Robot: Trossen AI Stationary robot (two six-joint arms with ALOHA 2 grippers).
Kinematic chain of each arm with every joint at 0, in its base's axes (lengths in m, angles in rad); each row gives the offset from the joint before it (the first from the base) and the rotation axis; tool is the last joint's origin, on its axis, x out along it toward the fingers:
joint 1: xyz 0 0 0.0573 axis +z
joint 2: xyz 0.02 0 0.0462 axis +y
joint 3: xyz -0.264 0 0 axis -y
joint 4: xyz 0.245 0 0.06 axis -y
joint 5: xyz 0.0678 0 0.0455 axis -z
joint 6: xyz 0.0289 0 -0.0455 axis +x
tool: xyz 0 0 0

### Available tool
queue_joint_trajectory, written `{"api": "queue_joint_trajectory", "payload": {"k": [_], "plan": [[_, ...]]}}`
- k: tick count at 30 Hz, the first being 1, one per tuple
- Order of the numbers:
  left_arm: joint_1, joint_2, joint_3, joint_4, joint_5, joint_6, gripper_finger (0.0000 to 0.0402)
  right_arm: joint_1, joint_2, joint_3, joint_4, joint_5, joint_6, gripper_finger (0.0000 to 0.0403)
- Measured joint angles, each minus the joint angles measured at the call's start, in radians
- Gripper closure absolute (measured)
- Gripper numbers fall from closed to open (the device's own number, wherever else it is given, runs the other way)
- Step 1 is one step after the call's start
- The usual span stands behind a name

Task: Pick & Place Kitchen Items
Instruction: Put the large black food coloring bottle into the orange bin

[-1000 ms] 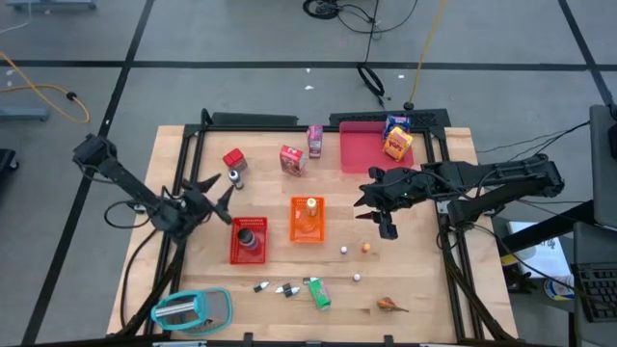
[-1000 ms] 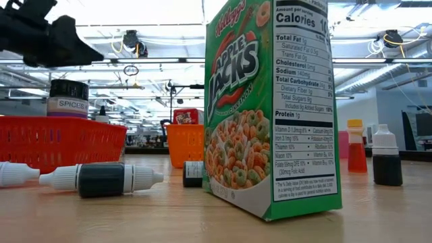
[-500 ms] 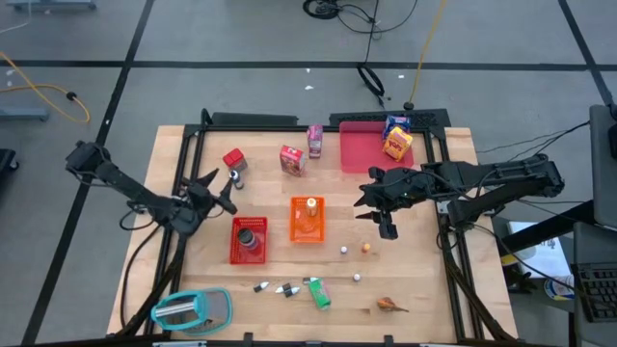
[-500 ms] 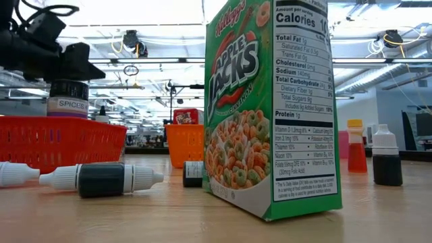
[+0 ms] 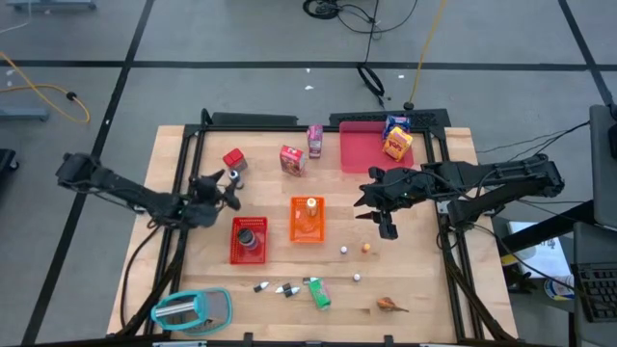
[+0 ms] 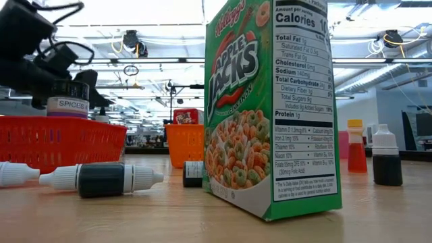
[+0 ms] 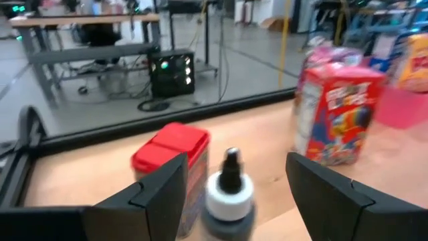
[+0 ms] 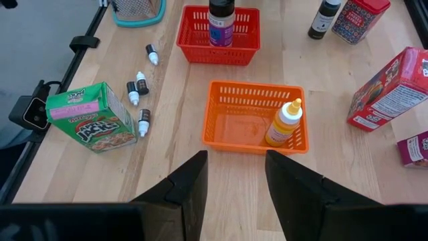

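Left gripper point(image 5: 224, 189) hovers with fingers spread and empty, just short of the small dark bottle point(image 7: 229, 194) beside the red-lidded tin point(image 7: 172, 165). Right gripper point(image 5: 371, 203) hangs near the orange basket point(image 5: 308, 220), fingers parted, apparently holding nothing.
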Motion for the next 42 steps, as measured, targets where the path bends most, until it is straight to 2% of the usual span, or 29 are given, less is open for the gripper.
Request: {"api": "queue_joint_trajectory", "payload": {"k": [9,18,26,30,36,42], "plan": [[0.125,0.000,0.000,-0.074,0.154,-0.026,0.0147,0.000,0.000,0.000,0.000,0.000,-0.004,0.0261],[0.237,0.000,0.000,-0.070,0.290,-0.026,0.0147,0.000,0.000,0.000,0.000,0.000,-0.005,0.0261],[0.289,-0.001,0.000,-0.066,0.341,-0.002,0.0151,0.000,0.000,0.000,0.000,0.000,-0.008,0.0261],[0.302,-0.001,0.000,-0.062,0.384,0.006,0.0196,0.000,0.000,0.000,0.000,0.000,-0.008,0.0261],[0.302,-0.001,0.001,-0.062,0.386,0.015,0.0313,0.000,0.000,0.000,0.000,0.000,-0.008,0.0261],[0.301,0.000,0.000,-0.033,0.400,0.025,0.0316,0.000,0.000,-0.004,0.003,0.000,-0.008,0.0261]]}}
